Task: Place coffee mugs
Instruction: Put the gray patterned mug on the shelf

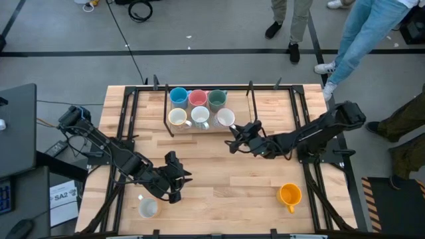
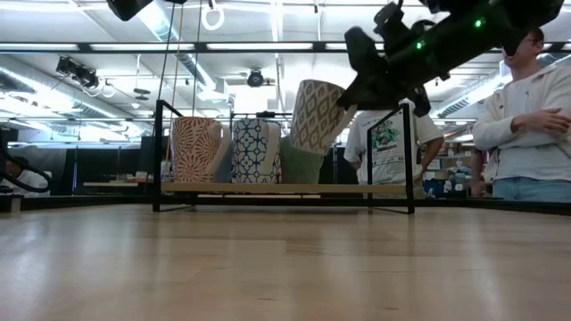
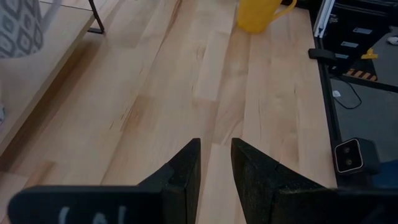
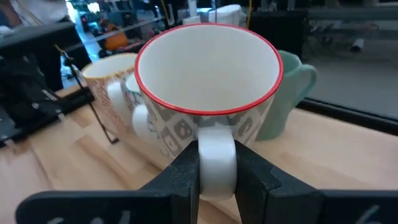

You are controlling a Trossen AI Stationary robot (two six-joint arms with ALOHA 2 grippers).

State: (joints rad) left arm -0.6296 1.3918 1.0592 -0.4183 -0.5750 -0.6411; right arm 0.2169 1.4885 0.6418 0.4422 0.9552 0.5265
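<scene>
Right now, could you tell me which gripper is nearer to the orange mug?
The right. The right gripper is up by the rack, clamped on a white mug's handle, diagonally from the orange mug. The left gripper sits farther away across the table, empty.

The wooden worktop [image 1: 219, 172] carries a black wire rack [image 1: 199, 126] near its far edge. In the rack stand two rows of mugs: the blue mug [image 1: 178, 96], the pink mug [image 1: 197, 99] and the dark green mug [image 1: 217, 99] behind, and in front a cream mug [image 1: 176, 117] and a pale mug [image 1: 200, 116]. The right pincer [image 1: 234, 136] holds a white mug [image 1: 225, 118] at the right end of the front row. The orange mug [image 1: 290, 195] stands alone on the right side. The left pincer [image 1: 179, 179] is over the worktop, near another white mug [image 1: 147, 208] at the near edge. People's legs [image 1: 358, 33] show on the floor beyond.
</scene>
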